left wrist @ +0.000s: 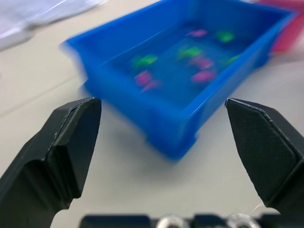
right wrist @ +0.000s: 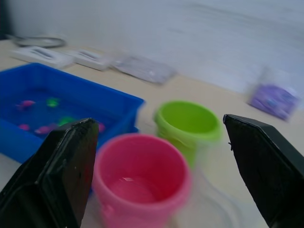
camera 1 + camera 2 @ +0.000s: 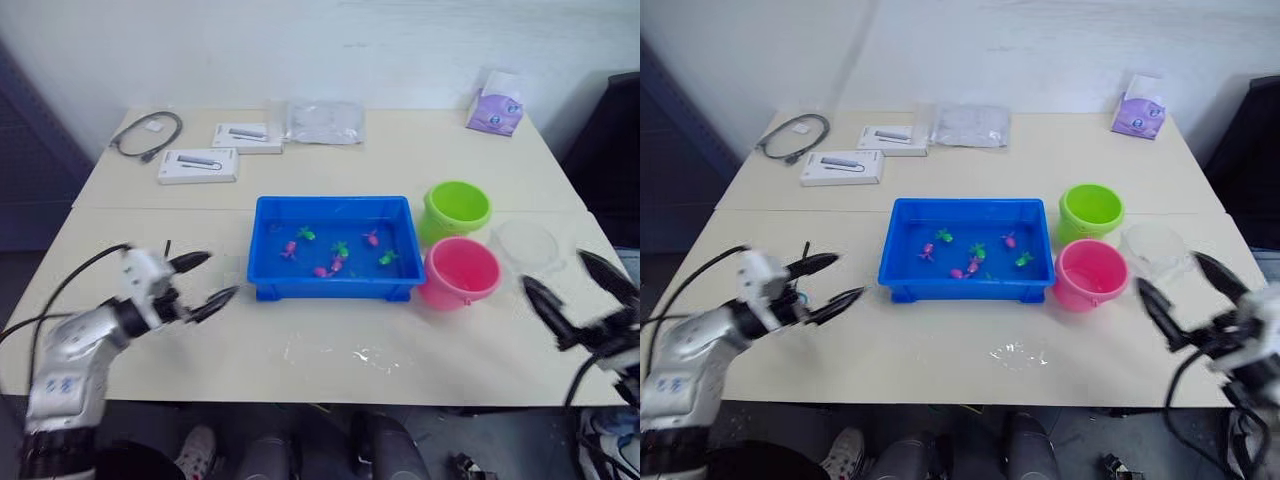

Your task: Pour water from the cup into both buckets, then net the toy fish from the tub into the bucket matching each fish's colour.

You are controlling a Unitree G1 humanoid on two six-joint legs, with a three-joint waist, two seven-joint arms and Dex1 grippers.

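Pouring seems done: both the left gripper (image 3: 200, 280) and right gripper (image 3: 578, 287) hang spread and empty, so the left must next take the net.

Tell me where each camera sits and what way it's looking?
Head, both eyes: looks down at the table, tub, left gripper and right gripper, both open.
Left wrist: looks between its fingers at the tub and toy fish.
Right wrist: faces the pink bucket and green bucket.
All share the tub.
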